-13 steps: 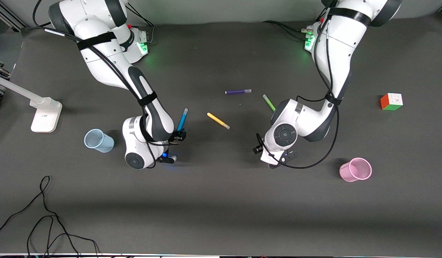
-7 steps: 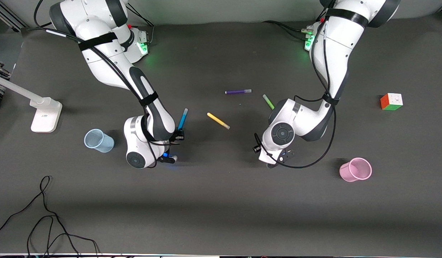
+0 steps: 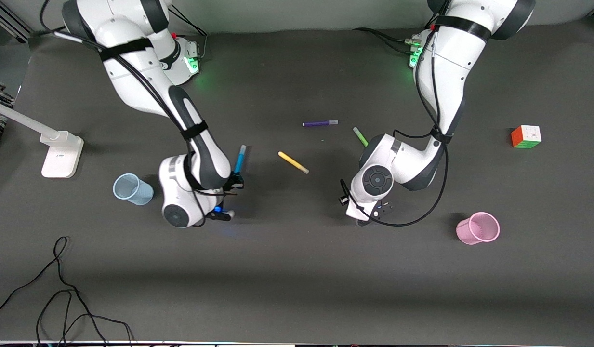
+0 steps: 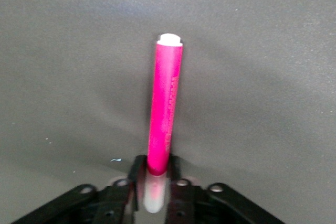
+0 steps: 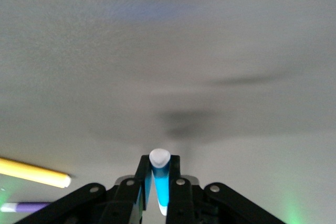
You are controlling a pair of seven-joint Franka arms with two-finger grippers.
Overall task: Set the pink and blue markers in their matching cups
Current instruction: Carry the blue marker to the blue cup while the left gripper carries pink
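Right gripper (image 3: pixel 231 185) is clamped on the blue marker (image 3: pixel 240 159) beside the blue cup (image 3: pixel 132 189). Left gripper (image 4: pixel 157 182) is clamped on the pink marker (image 4: pixel 164 114), well apart from the pink cup (image 3: pixel 478 228). Either end-held marker may pivot and catch a cup rim.

Even overhead light, soft arm shadows on the table (image 3: pixel 297 270), right wrist view blurred

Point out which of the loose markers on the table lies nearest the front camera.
The yellow marker: it lies lower in the front view than the purple marker and green marker.
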